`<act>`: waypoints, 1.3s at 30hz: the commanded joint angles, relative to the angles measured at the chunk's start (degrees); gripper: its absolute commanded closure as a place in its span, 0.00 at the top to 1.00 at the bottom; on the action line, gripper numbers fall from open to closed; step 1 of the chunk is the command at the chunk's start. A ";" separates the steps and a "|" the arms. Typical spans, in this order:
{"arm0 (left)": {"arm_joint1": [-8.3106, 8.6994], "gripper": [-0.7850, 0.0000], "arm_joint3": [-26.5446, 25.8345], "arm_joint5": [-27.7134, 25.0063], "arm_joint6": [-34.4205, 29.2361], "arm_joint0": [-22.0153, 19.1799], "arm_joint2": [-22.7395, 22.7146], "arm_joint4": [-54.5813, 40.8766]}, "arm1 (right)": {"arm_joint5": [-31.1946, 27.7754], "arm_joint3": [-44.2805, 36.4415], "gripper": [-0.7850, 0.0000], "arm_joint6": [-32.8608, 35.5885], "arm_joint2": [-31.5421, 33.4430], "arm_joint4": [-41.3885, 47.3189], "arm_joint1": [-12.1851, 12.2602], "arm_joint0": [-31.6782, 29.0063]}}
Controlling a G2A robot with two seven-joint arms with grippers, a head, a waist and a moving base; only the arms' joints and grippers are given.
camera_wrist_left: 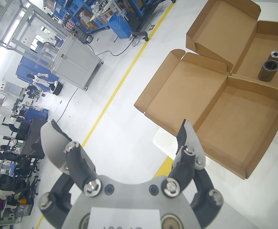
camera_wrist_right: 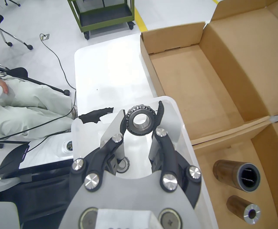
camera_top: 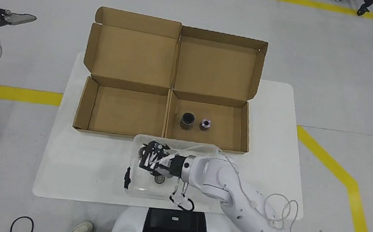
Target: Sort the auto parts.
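Right wrist view shows the right tool (camera_wrist_right: 141,117) pinching a round metal bearing (camera_wrist_right: 140,123) over the clear tray (camera_wrist_right: 173,104) on the white bench (camera_wrist_right: 108,71), with one more bearing (camera_wrist_right: 123,166) lying in the tray below. A big tube (camera_wrist_right: 236,174) and a small tube (camera_wrist_right: 243,209) sit in the cardboard box (camera_wrist_right: 221,151) beside the tray. The left tool (camera_wrist_left: 119,128) is spread wide, holding nothing, off over the floor away from the bench.

The top view looks down on the table (camera_top: 274,122). The left wrist faces in from the far left, the right wrist sits close, and all share the boxes (camera_top: 128,112).
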 commanded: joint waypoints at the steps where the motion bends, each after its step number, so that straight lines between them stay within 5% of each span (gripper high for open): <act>1: 0.00 1.00 0.00 0.00 0.00 0.00 0.00 0.00 | -1.67 -1.07 0.00 -2.18 1.58 1.47 0.28 0.20; 6: 0.00 1.00 0.00 0.00 0.00 0.00 0.00 0.00 | -6.84 -3.10 0.00 -8.35 4.83 4.94 0.67 2.33; 22: 0.00 1.00 0.00 0.00 0.00 0.00 0.00 0.00 | -11.82 -10.92 0.00 -11.05 8.63 11.09 0.44 13.31; 39: 0.00 1.00 0.00 0.00 0.00 0.00 0.00 0.00 | -14.50 -19.93 0.00 -10.68 10.89 10.01 1.37 13.72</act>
